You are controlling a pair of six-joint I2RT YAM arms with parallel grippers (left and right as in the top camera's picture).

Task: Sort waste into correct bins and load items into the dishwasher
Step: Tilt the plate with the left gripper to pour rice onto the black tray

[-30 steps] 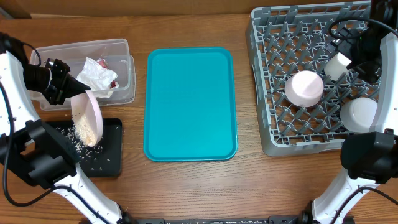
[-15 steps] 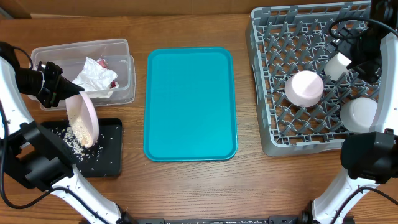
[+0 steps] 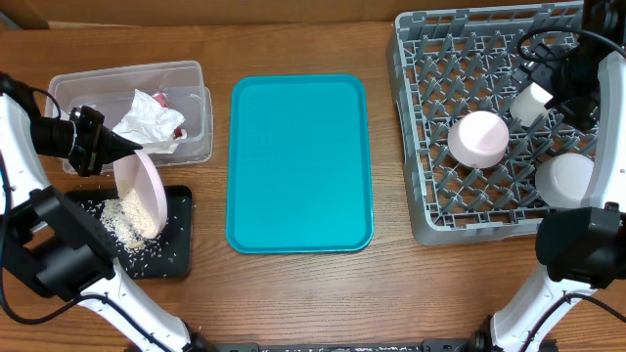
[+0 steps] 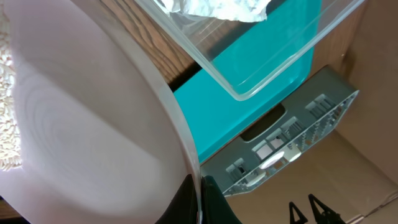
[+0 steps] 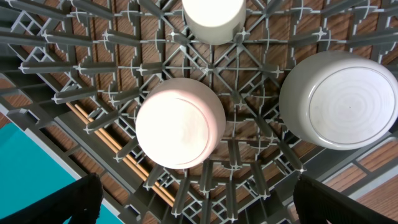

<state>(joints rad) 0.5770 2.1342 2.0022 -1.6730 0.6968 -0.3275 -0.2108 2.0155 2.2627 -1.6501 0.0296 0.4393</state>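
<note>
My left gripper [image 3: 119,149] is shut on the rim of the large pale-pink plate [image 3: 143,194], which hangs steeply tilted over the black tray [image 3: 178,256]. Whitish rice grains [image 3: 121,223] lie heaped under the plate's low edge and scattered across the tray. In the left wrist view the jaws [image 4: 200,200] pinch the plate [image 4: 93,124] edge, with grains [image 4: 6,130] at the far left. The crumpled napkin [image 3: 149,119] lies in the clear tub [image 3: 196,103]. My right gripper [image 5: 208,205] hangs open above the grey dish rack [image 3: 425,166], which holds two upturned bowls [image 3: 478,138] [image 3: 565,180] and a cup [image 3: 533,103].
A teal serving tray [image 3: 299,161] lies between the bins and the rack. The tub and black tray sit one behind the other at the left edge of the wooden table. The right arm [image 3: 577,68] reaches over the rack's far right corner.
The left gripper swung the tilted plate a little left, then back right. More rice has slid off it onto the black tray. The right arm has not moved.
</note>
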